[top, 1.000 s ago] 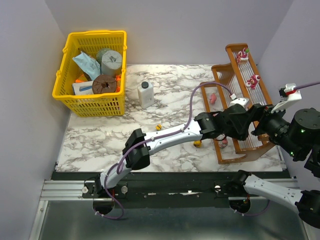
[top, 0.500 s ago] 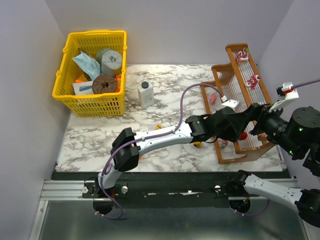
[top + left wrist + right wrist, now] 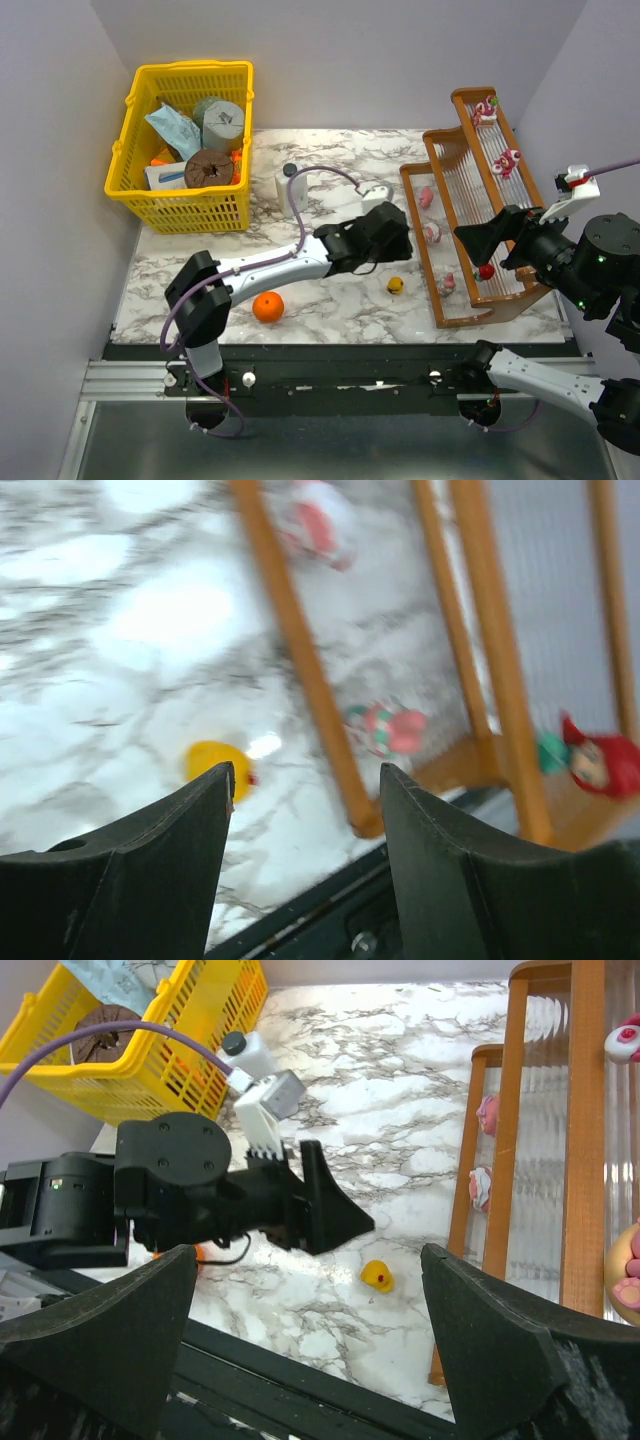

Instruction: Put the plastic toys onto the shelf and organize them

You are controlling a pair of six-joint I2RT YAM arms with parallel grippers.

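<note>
The wooden shelf (image 3: 470,200) stands at the right. Two pink toys (image 3: 507,160) sit on its top tier. The low tier holds pink toys (image 3: 432,233) and the middle tier a red one (image 3: 487,270). A yellow duck toy (image 3: 396,286) lies on the table just left of the shelf. My left gripper (image 3: 403,243) is open and empty above the table, left of the shelf; its view shows the duck (image 3: 215,763) and a pink-green toy (image 3: 390,730). My right gripper (image 3: 497,245) is open and empty over the low tier; its view shows the duck (image 3: 377,1276).
A yellow basket (image 3: 185,140) of items stands at the back left. A white bottle (image 3: 290,190) stands mid-table behind the left arm's cable. An orange ball (image 3: 267,306) lies near the front edge beside the left arm.
My left arm has drawn back to the left, away from the shelf's low tier, with its gripper empty. The orange ball and more low-tier toys now show. The right arm has not moved.
</note>
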